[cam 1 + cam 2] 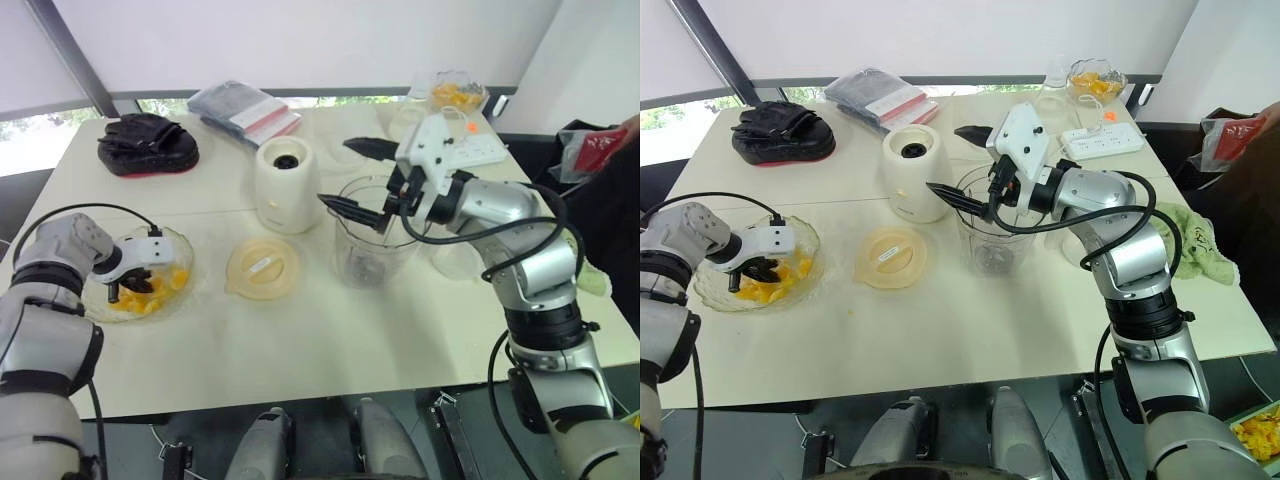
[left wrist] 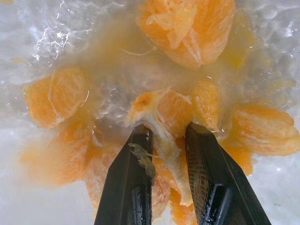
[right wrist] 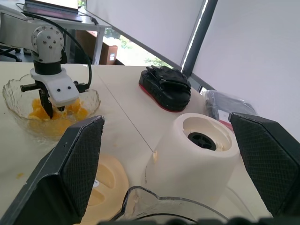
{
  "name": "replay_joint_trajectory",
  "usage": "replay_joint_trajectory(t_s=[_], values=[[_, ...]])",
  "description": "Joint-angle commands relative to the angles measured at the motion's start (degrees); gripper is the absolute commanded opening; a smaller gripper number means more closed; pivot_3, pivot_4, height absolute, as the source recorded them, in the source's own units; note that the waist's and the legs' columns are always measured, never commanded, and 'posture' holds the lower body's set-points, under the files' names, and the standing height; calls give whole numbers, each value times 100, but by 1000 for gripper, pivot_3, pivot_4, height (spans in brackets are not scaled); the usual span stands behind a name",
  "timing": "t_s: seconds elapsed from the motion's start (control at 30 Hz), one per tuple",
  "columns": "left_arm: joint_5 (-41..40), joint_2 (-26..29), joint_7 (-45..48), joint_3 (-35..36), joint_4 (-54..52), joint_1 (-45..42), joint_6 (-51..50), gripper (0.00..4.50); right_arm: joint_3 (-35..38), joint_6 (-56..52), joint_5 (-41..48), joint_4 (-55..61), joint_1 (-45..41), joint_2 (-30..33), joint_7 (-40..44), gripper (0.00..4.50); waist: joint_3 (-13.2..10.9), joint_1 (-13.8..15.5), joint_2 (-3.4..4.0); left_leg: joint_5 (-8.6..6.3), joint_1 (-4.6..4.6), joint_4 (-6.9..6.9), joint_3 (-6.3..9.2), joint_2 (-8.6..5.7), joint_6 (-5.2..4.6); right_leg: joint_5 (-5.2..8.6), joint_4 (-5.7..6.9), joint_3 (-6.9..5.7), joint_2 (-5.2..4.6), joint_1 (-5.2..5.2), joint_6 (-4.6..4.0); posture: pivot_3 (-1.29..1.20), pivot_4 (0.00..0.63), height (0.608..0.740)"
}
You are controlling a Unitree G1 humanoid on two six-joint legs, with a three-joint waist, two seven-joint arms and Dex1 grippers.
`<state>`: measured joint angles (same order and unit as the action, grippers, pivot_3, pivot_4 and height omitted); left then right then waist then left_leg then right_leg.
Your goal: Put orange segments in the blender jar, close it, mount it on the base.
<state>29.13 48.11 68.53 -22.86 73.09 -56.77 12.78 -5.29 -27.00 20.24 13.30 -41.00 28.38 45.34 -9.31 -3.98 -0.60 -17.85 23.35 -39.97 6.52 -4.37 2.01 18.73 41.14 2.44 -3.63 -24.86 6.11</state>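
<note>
The table (image 1: 330, 340) is seen beneath both pincers. The blender jar (image 1: 372, 255) is stood directly under the right pincer (image 1: 360, 178), whose fingers are spread wide, with the base (image 1: 287, 190) just beside it. The glass bowl (image 1: 180, 240) is entered by the left pincer (image 2: 168, 133), with the lid (image 1: 262, 268) lying between the two pincers. An orange segment (image 2: 161, 105) is being closed on by the left pincer.

Peeled orange segments (image 1: 765, 285) are heaped in the near-left glass bowl (image 1: 810, 235). The clear blender jar (image 1: 995, 250) is stood upright and uncovered mid-table. Its pale yellow lid (image 1: 892, 257) is laid flat to the left, the cream base (image 1: 913, 172) just beyond it.
</note>
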Motion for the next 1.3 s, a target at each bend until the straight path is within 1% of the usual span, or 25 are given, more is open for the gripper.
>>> replay_joint_trajectory(t_s=[0.03, 0.2, 0.33, 0.57, 0.7, 0.8, 0.9, 1.1, 1.17, 1.3], values=[[-146, -9, -26, 131, 57, 124, -72, 70, 113, 152, -8, 149, -126, 7, -26, 4500, 0, 0, 0, 0, 0, 0, 0, 0, 0, 0, 0, 0, 0, 0, 0, 0, 150, 740], [-305, -39, 24, 290, 37, 241, -177, 70, 110, 160, -15, 136, -134, -2, -23, 4500, 0, 5, 0, 0, 0, -2, 0, 0, 0, 0, 1, 1, 0, 1, 0, 0, 150, 740], [-587, -42, 34, 568, 22, 360, -376, 70, 103, 167, -29, 125, -144, -7, -10, 4500, 3, 8, 5, 0, 0, -3, 0, -1, 0, 0, 1, 1, -1, 2, 0, 0, 150, 740], [-1664, -72, 193, 1640, -104, 554, -1108, 70, 96, 187, -42, 115, -143, -10, 5, 4500, 3, 14, 4, 0, 0, -6, 2, -2, 0, 0, 2, 1, -2, 2, 0, 0, 150, 740], [-2472, 55, 137, 2443, -209, 716, -1631, 70, 78, 228, -66, 74, -144, -14, 36, 4500, 2, -5, 2, 0, 1, -5, 2, -1, 0, 0, 3, 1, -2, -2, 0, 0, 150, 740], [-2808, 142, 97, 2801, -411, 930, -1847, 70, 65, 266, -80, 39, -146, -22, 58, 4500, 2, -10, 2, 0, 2, -4, 3, -1, 0, 0, 4, 1, -1, -4, 0, 0, 150, 740], [-3027, 232, 63, 3008, -671, 1236, -1953, 70, 46, 301, -94, 0, -153, -36, 81, 4500, 2, -16, 2, 0, 2, -4, 2, 0, 0, 0, 3, 3, -1, -4, 0, 0, 150, 740], [-3661, 365, 9, 3566, -1536, 1891, -2379, 70, 29, 377, -115, -80, -174, -46, 139, 4500, 3, 18, 1, 0, 2, -5, 5, 0, 0, 0, 2, 6, -3, 0, 0, 0, 150, 740], [-4067, 339, 19, 3913, -2171, 2259, -2699, 70, 23, 398, -125, -106, -179, -54, 155, 4500, 3, 11, 0, 0, 2, -6, 4, -1, 0, 0, 0, 7, -4, 1, 0, 0, 150, 740], [-4776, 166, -258, 4484, -3473, 2912, -3444, 70, 14, 436, -145, -148, -194, -58, 198, 4500, 3, 0, 1, 0, 2, -3, 4, 0, 0, 0, 1, 9, -4, -2, 0, 0, 150, 740]])
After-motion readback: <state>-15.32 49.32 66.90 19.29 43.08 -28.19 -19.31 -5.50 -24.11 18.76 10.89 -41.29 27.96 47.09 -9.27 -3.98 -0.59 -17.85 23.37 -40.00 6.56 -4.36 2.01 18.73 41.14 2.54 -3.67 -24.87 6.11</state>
